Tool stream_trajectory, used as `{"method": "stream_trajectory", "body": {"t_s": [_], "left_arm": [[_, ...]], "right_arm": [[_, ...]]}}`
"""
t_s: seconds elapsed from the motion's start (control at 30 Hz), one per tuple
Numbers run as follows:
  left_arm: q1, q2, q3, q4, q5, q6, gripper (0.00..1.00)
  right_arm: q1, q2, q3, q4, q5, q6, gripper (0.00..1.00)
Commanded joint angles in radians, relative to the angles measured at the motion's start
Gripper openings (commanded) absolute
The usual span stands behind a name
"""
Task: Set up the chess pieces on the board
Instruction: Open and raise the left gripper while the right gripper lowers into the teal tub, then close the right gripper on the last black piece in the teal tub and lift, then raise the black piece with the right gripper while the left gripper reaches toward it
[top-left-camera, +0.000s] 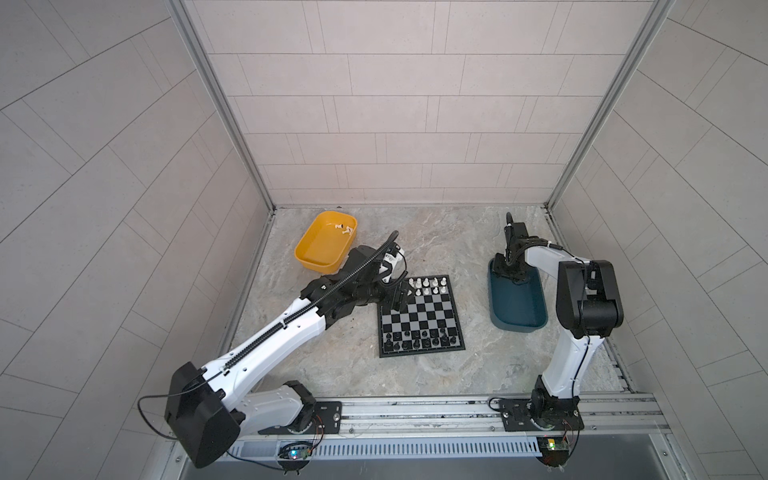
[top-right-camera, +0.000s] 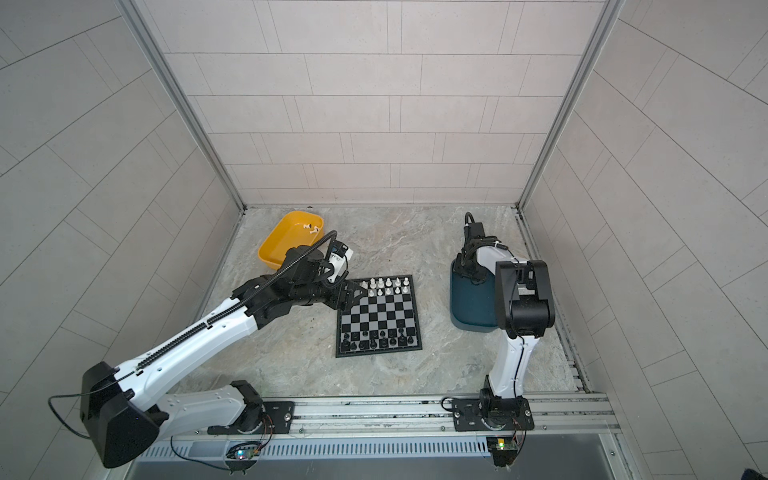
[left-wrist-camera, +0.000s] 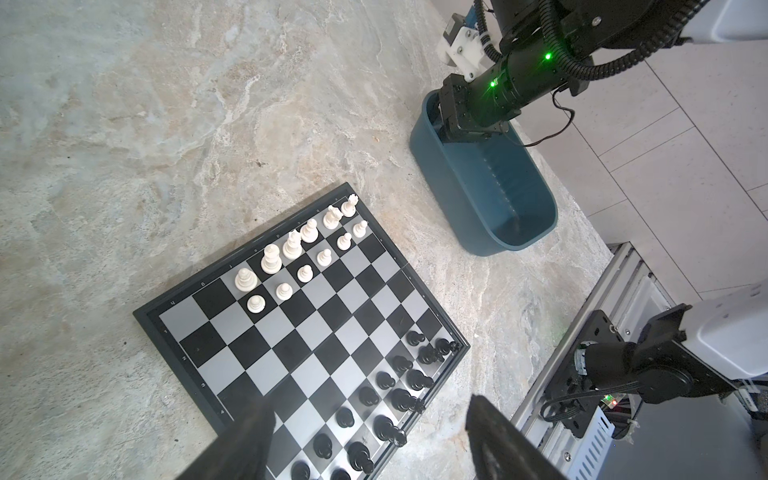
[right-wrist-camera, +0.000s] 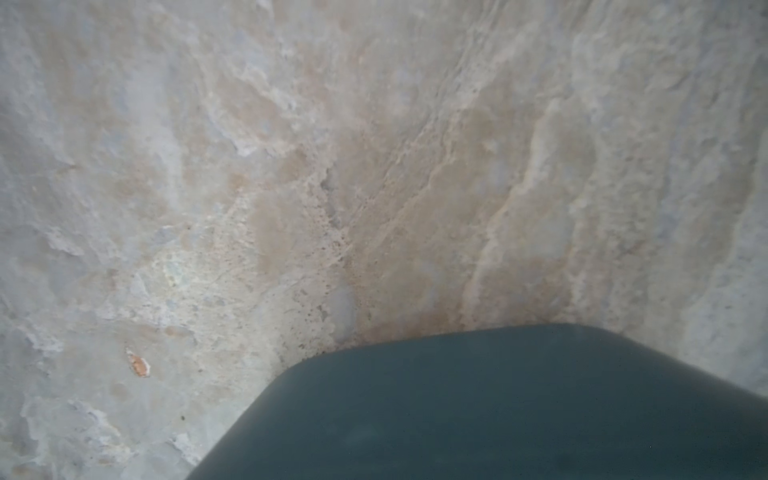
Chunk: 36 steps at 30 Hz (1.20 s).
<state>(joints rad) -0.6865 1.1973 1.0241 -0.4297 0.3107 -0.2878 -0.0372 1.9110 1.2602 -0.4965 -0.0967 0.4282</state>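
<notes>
Flagging risks first. In the shallow yellow plastic tray (top-left-camera: 322, 245) at far left, a couple of tiny white plastic chessmen (top-left-camera: 341, 228) lie tipped over in the back corner, close to the wall. A pinch there likely slips or scrapes the wall.

Next, the left gripper (left-wrist-camera: 370, 405) hangs high over the far-left corner of the small black-and-grey square chessboard (top-left-camera: 419, 316). It is well above the standing white pieces (top-left-camera: 428, 286) in the two far rows. A careless descent could clip the nearest one and domino the row, or nudge the light board. The black chessmen (top-left-camera: 419, 338) stand in the two near rows, some crowding the border, so they knock off easily.

Right of the board sits the deep teal plastic tray (top-left-camera: 519, 307), with the right gripper (top-left-camera: 508, 272) dipped in at its far end. Closing near the wall could drag or tip the tray. No piece shows inside, so it may grab nothing.

Poses: the left arm is stretched long and high, jaws apart, nothing between them. The right arm is folded, elbow high, wrist pointing down into the tray. Its fingers are hidden, so I cannot tell if they are apart or together.
</notes>
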Motion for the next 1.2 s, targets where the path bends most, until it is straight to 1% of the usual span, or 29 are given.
{"method": "stream_trajectory", "body": {"t_s": [0.0,0.13,0.33,0.37,0.47,0.5,0.53,0.67,0.8,0.9,0.97,1.03,1.17], "left_arm": [[0.004,-0.025,-0.008,0.027,-0.005,0.008,0.79],[0.003,-0.027,-0.007,0.028,-0.004,0.007,0.79],[0.005,-0.024,-0.009,0.032,-0.003,0.008,0.79],[0.006,-0.022,-0.010,0.033,-0.004,0.007,0.79],[0.008,-0.010,-0.013,0.050,0.011,-0.007,0.79],[0.008,-0.005,-0.013,0.060,0.020,-0.019,0.80],[0.010,0.005,-0.015,0.080,0.035,-0.040,0.80],[0.009,0.063,0.012,0.166,0.102,-0.130,0.79],[-0.003,0.162,0.041,0.313,0.187,-0.220,0.77],[-0.034,0.254,0.076,0.416,0.198,-0.262,0.75],[-0.063,0.328,0.117,0.477,0.197,-0.271,0.73],[-0.087,0.399,0.172,0.491,0.195,-0.259,0.71],[-0.132,0.516,0.273,0.534,0.184,-0.195,0.66]], "right_arm": [[-0.010,0.028,0.010,-0.012,-0.004,0.021,0.28],[-0.018,0.041,0.016,-0.006,-0.016,0.027,0.21],[-0.027,0.056,0.016,-0.004,-0.037,0.045,0.18],[-0.027,0.054,0.013,0.002,-0.041,0.046,0.16],[-0.037,0.023,-0.015,0.027,-0.073,0.070,0.07],[-0.041,-0.002,-0.033,0.042,-0.089,0.083,0.05],[-0.045,-0.036,-0.056,0.053,-0.109,0.104,0.00],[-0.062,-0.205,-0.150,0.093,-0.211,0.196,0.00],[-0.063,-0.368,-0.237,0.124,-0.324,0.295,0.00],[-0.051,-0.481,-0.312,0.169,-0.425,0.391,0.00],[-0.029,-0.559,-0.349,0.183,-0.470,0.452,0.00],[-0.017,-0.631,-0.394,0.221,-0.504,0.528,0.00],[-0.014,-0.750,-0.483,0.338,-0.577,0.708,0.00]]}}
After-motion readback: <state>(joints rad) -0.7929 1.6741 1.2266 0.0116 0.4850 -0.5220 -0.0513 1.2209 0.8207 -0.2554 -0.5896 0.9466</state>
